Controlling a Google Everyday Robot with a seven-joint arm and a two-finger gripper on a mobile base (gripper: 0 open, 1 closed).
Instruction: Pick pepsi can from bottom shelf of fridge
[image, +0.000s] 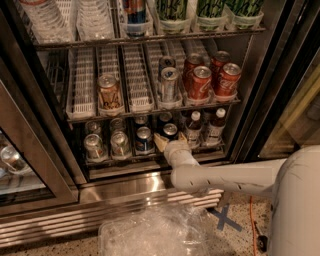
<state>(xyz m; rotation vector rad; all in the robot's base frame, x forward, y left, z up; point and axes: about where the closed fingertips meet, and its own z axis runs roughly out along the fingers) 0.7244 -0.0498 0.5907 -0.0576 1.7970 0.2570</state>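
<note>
The fridge (280, 75) stands open in the camera view. Its bottom shelf (150, 159) is dim and holds several cans and bottles behind a metal rail. The pepsi can (170, 131), dark blue with a silver top, stands in a middle lane. My gripper (170, 141) is at the shelf's front edge, open, with one tan finger (160, 143) left of the can's base and the other to its right. The can stands on the shelf. A similar blue can (144, 140) stands one lane to the left.
Silver cans (94, 146) stand at the shelf's left, small bottles (216, 125) at its right. Red cola cans (227, 79) sit on the brighter rack above. The glass door (30, 165) hangs open at left. A clear plastic bin (160, 235) lies on the floor below my arm.
</note>
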